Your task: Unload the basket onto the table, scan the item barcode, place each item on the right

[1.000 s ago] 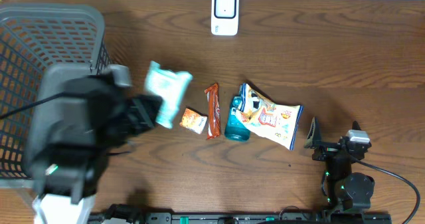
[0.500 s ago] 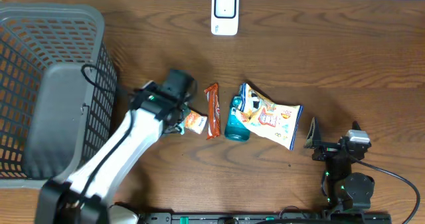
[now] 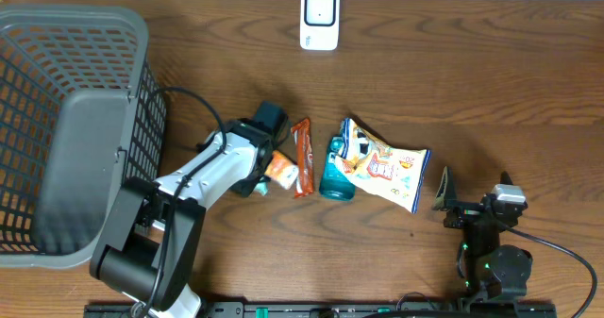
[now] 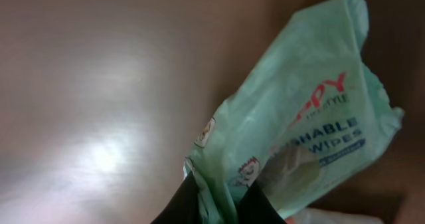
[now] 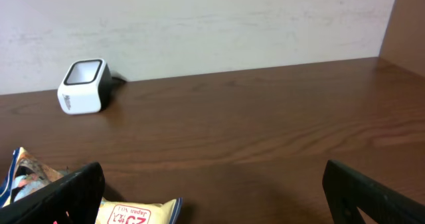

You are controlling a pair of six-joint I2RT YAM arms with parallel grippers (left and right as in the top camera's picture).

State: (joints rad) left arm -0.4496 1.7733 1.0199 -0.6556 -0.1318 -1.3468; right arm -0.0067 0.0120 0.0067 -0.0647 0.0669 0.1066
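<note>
Soft mint-green plastic pack of wipes (image 4: 299,137): pinched by one edge in the closed left gripper (image 4: 220,199), near the small orange packet (image 3: 278,173). Risk: with so thin a hold, the pack may sag or slip, hiding its barcode from the white box scanner (image 3: 320,19), well apart. The left arm (image 3: 212,172) reaches low, outstretched toward table centre.

On the wipes pack (image 4: 299,117) pinched in my left gripper (image 4: 222,201), just past the fingertips, I read red "PY" and blue "SHABLE WIPES", both cut off. The orange packet (image 5: 136,214) beside my left gripper bears red print I cannot read.
</note>
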